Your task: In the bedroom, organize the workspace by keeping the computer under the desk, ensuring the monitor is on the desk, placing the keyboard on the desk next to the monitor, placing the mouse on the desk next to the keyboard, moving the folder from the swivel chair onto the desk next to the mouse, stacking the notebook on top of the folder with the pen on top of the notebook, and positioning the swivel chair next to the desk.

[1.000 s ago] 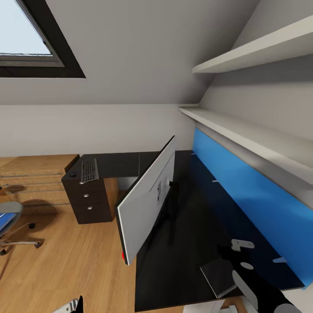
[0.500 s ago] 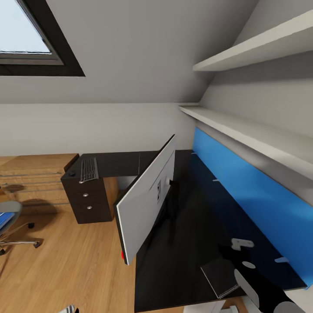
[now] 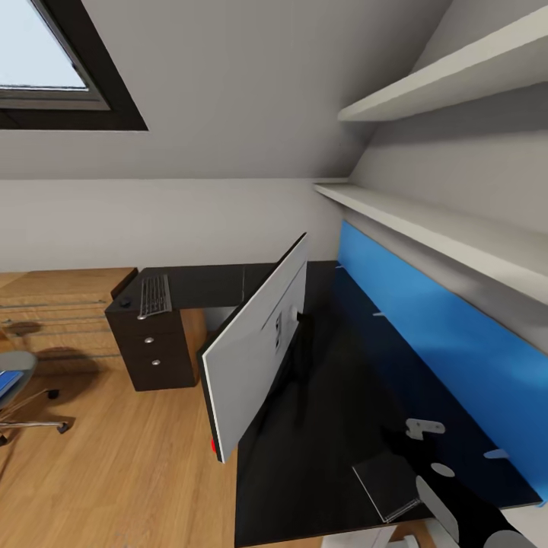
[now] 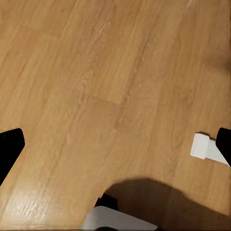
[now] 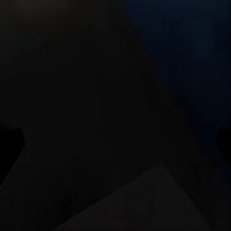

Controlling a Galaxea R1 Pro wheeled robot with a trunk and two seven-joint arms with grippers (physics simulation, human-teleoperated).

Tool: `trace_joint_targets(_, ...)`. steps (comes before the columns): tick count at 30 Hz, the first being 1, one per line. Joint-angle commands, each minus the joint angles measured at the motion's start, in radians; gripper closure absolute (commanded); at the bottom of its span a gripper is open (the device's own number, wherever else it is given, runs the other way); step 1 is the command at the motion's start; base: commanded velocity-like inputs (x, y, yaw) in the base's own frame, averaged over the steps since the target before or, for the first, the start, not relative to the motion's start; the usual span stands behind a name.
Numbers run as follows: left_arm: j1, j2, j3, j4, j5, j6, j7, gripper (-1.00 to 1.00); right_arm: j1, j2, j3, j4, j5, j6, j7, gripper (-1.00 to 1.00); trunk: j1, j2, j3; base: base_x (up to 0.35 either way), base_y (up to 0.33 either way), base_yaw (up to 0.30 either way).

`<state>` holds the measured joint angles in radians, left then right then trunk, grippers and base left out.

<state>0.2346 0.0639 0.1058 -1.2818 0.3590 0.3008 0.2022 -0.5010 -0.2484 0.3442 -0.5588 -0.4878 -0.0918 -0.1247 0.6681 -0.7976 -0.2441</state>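
Note:
The monitor (image 3: 255, 350) stands on the black desk (image 3: 335, 396), its grey back towards me. The keyboard (image 3: 154, 295) and the mouse (image 3: 125, 303) lie on the desk's far wing above the drawers. The grey notebook (image 3: 384, 483) lies flat at the desk's near end, and its corner (image 5: 144, 202) also shows in the right wrist view. Just beyond it my right gripper (image 3: 403, 445) (image 5: 115, 144) hovers open over the dark top. The swivel chair (image 3: 27, 396) holds the blue folder (image 3: 6, 380) at the left edge. My left gripper (image 4: 115, 144) hangs open over bare floor. Computer and pen are out of view.
A blue back panel (image 3: 426, 335) and two white wall shelves (image 3: 434, 228) line the desk's right side. A low wooden cabinet (image 3: 61, 304) stands left of the black drawers (image 3: 152, 354). The white foot of the desk's leg stands on the plank floor (image 3: 114, 457).
The whole head view has shifted slightly, so the chair sits nearer the left edge. The left gripper tip has dropped out of the head view's lower edge. The right arm sits a little lower.

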Motion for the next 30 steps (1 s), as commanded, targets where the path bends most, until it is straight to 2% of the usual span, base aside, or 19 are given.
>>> trace_joint_targets(1,0.000,0.009,-0.001,-0.003,0.025,0.017,-0.009,-1.00,-0.001,-0.004,0.007,0.000,-0.010,-0.007,-0.005,-1.00,0.004,-0.008,-0.004,0.000,0.000,0.000)
trace_joint_targets(7,0.000,0.020,0.000,-0.002,0.048,0.034,-0.033,-1.00,-0.006,-0.012,-0.003,0.003,-0.011,-0.015,-0.003,-1.00,0.027,-0.050,-0.023,0.000,0.000,0.000)
trace_joint_targets(11,0.000,0.021,0.000,-0.002,0.052,0.035,-0.038,-1.00,-0.070,-0.021,-0.011,0.034,-0.012,-0.009,0.000,-1.00,0.043,-0.078,-0.036,0.000,0.000,0.000)
trace_joint_targets(12,0.000,0.022,0.000,-0.002,0.052,0.034,-0.039,-1.00,-0.138,-0.022,-0.013,0.078,-0.013,0.011,0.024,-1.00,0.046,-0.085,-0.039,0.000,0.000,0.000)
trace_joint_targets(16,0.000,0.022,0.000,-0.002,0.052,0.033,-0.039,-1.00,-0.171,-0.019,-0.013,0.113,-0.016,0.060,0.044,-1.00,0.062,-0.113,-0.051,0.000,0.000,0.000)
trace_joint_targets(23,0.000,0.021,0.000,-0.001,0.052,0.032,-0.039,-1.00,-0.186,-0.015,-0.013,0.132,-0.018,0.103,0.052,-1.00,0.089,-0.162,-0.073,0.000,0.000,0.000)
trace_joint_targets(30,0.000,0.019,0.001,-0.001,0.052,0.029,-0.038,-1.00,-0.188,-0.014,-0.008,0.135,-0.019,0.114,0.053,-1.00,0.089,-0.162,-0.073,0.000,0.000,0.000)
